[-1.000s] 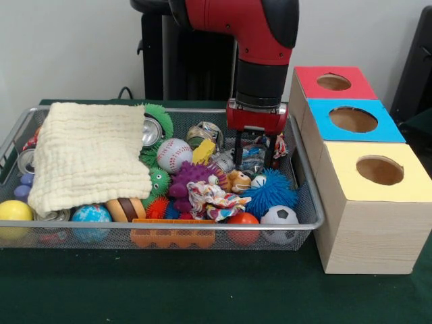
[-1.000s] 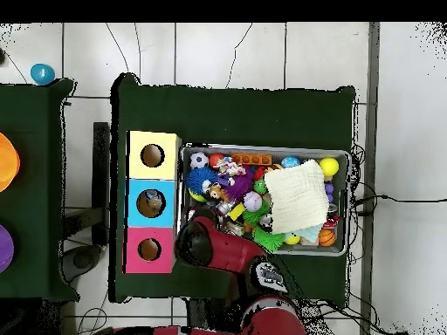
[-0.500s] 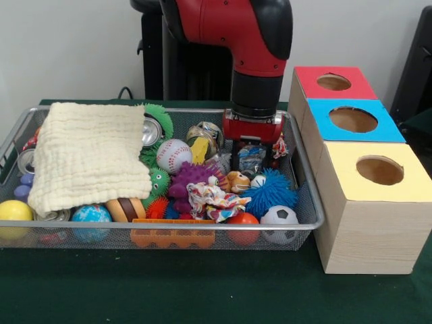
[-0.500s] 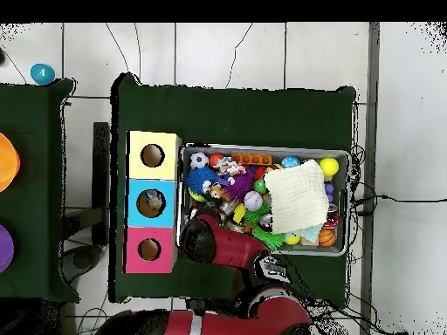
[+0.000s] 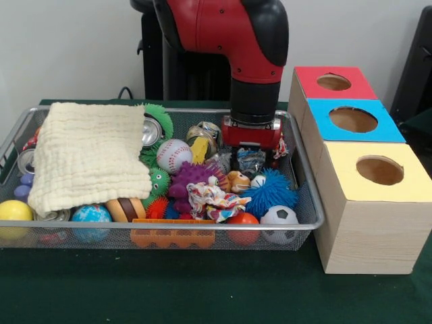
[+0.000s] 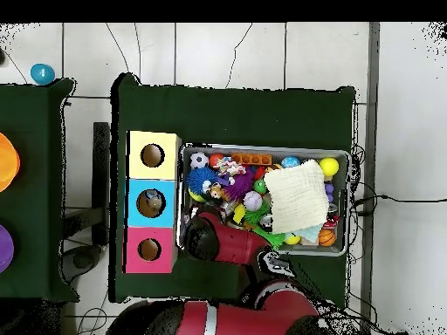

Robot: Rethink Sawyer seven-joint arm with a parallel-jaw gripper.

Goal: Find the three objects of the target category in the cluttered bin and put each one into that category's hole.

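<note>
At the bin's (image 5: 307, 202) right end, the claw (image 5: 252, 156) sits low over a crumpled silvery packet (image 5: 251, 160), directly beneath it; I cannot tell whether it has closed. The three-holed box (image 5: 351, 175) stands just beside, to the picture's right.

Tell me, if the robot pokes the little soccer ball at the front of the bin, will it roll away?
Probably only a little. The soccer ball is round, so it should want to roll, but it sits wedged between the bin's front wall and the blue spiky ball. It looks small and likely light, so a push may just nudge it sideways.
</note>
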